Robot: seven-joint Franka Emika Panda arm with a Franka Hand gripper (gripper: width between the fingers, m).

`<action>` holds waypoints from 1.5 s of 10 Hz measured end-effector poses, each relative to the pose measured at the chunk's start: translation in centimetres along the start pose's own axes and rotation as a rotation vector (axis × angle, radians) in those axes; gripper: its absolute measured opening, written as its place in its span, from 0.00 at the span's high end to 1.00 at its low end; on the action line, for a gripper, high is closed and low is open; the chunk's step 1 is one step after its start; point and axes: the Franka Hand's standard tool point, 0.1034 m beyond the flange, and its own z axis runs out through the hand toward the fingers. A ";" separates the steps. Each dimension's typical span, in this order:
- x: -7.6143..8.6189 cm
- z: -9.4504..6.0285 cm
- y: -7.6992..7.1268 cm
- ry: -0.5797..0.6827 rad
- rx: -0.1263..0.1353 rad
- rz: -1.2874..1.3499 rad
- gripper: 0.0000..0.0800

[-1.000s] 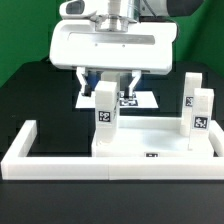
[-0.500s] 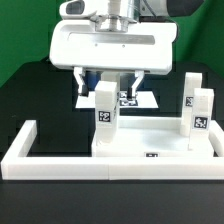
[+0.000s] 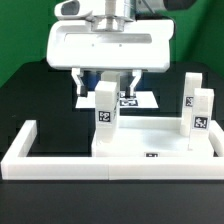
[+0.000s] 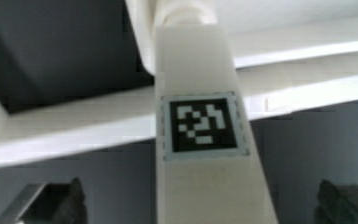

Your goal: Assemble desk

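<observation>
Black table [image 3: 30,95] bears white, seemingly upside-down tabletop [image 3: 150,137].

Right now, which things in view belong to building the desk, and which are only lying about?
Part of the job:
- tabletop
- upright leg between the open fingers
- two legs standing on the exterior view's right

Not part:
- U-shaped border frame
- marker board
</observation>
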 end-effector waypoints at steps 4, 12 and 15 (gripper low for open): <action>0.8 -0.2 -1.8 -0.275 0.044 0.076 0.19; 0.4 1.7 -0.8 -0.443 -0.012 0.095 0.29; 0.4 1.7 -0.8 -0.441 -0.053 0.284 0.64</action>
